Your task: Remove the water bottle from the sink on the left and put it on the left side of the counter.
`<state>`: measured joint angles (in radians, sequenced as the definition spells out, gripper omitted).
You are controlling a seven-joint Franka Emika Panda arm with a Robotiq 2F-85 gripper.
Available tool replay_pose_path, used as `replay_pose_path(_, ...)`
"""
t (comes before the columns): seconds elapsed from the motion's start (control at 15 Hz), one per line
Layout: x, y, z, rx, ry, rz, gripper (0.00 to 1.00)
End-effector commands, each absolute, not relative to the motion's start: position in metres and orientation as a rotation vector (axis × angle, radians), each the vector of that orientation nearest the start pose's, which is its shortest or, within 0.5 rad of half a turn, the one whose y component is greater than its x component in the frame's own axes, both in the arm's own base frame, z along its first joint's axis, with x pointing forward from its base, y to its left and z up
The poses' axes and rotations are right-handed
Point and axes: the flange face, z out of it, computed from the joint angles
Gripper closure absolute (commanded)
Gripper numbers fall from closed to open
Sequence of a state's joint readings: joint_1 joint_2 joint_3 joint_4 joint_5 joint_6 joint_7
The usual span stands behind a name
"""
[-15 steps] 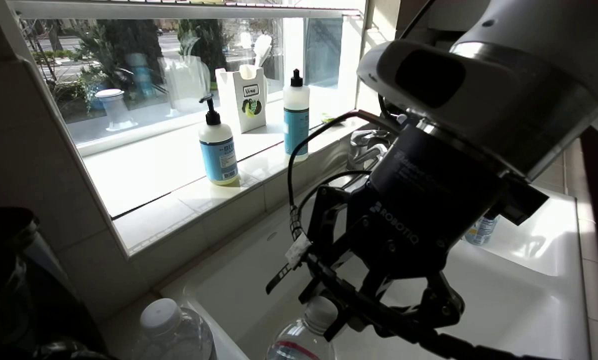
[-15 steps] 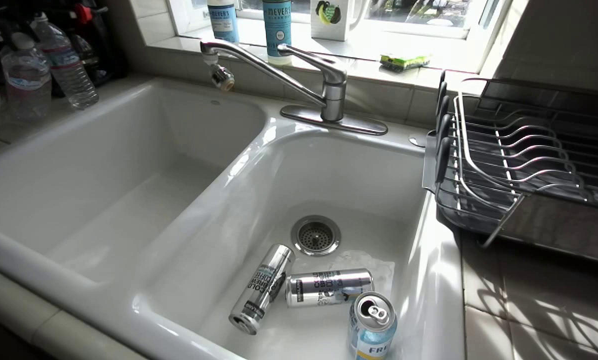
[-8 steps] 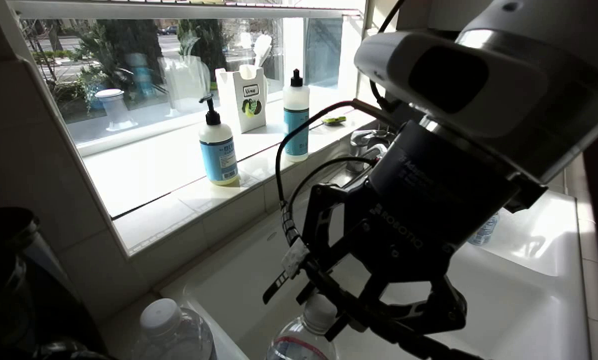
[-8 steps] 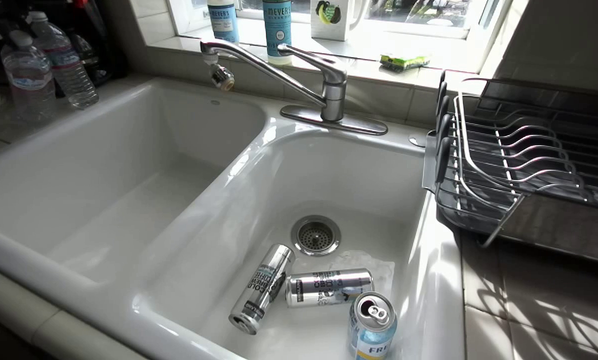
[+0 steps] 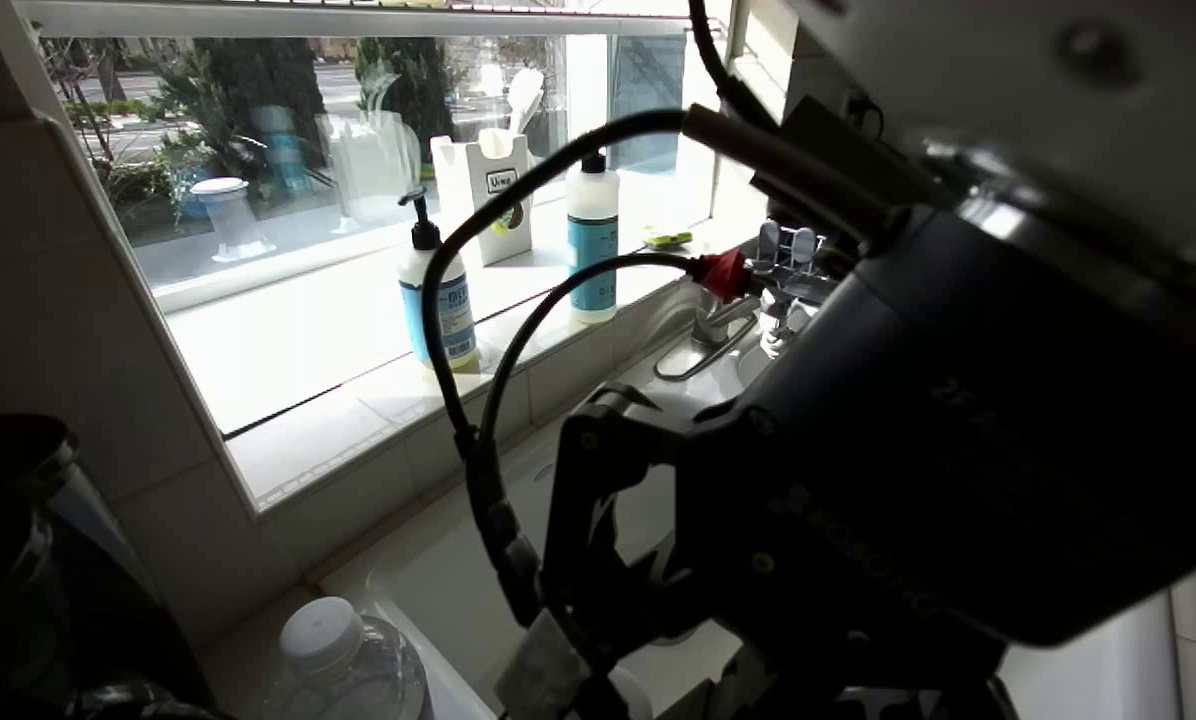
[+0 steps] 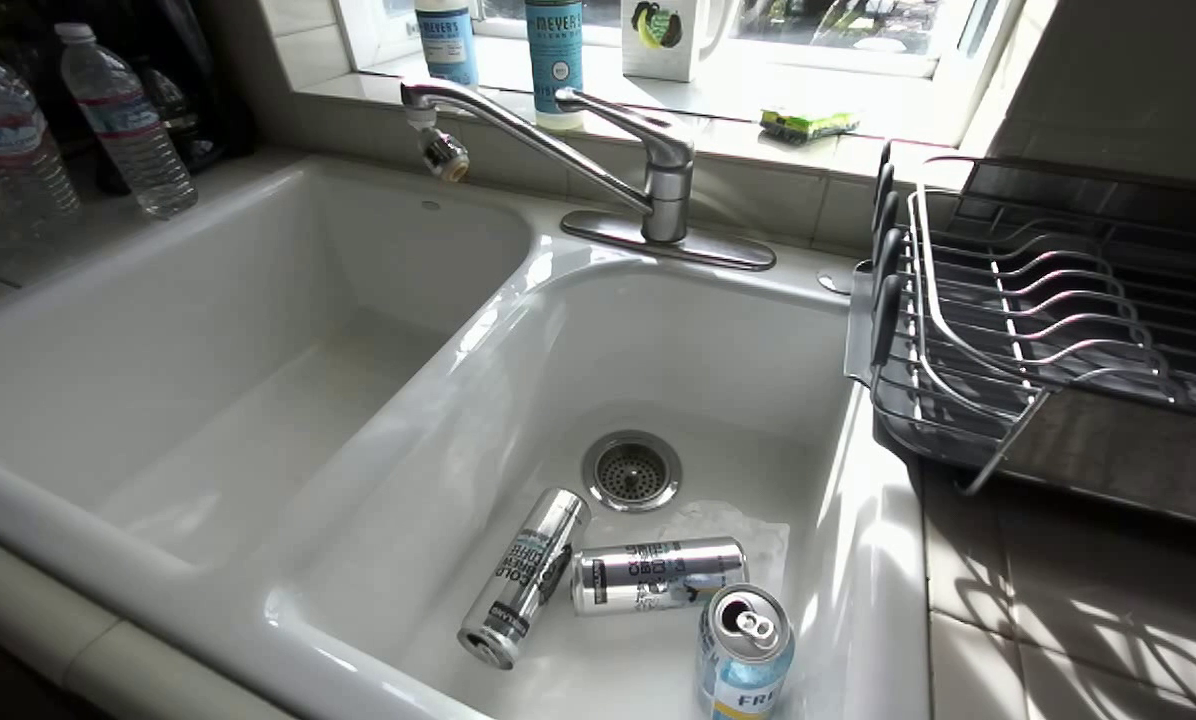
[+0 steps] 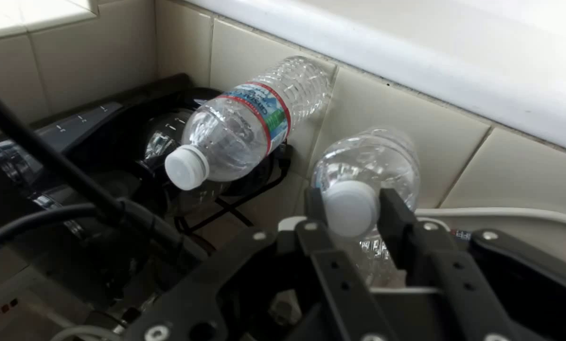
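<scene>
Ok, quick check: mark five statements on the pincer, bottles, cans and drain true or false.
1. The pincer straddles the white cap of a clear bottle. True.
2. All three cans stand upright. False: two silver cans lie on their sides; only the blue can stands.
3. The black-pump bottle stands on the windowsill. True.
4. The other clear bottle lies in the sink. False: that second bottle stands on the tiled counter beside the sink.
5. The drain is in the basin that holds the cans. True.
</scene>
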<state>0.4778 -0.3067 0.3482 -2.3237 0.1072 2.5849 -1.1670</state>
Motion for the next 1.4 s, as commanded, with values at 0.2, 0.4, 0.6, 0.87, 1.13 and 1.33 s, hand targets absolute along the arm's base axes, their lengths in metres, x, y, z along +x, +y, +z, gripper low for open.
replay_pose_path(0.2, 0.336, 0.382, 0.516, 1.540, 2.404, 0.745, 0.92)
replay_pose_path(0.4, 0.339, 0.387, 0.512, 1.480, 2.421, 0.714, 0.92)
replay_pose_path(0.6, 0.342, 0.391, 0.510, 1.438, 2.434, 0.698, 0.92)
replay_pose_path(0.87, 0.344, 0.396, 0.508, 1.408, 2.456, 0.685, 0.92)
replay_pose_path(1.13, 0.347, 0.397, 0.501, 1.395, 2.484, 0.649, 0.92)
replay_pose_path(1.33, 0.347, 0.399, 0.499, 1.383, 2.498, 0.622, 0.92)
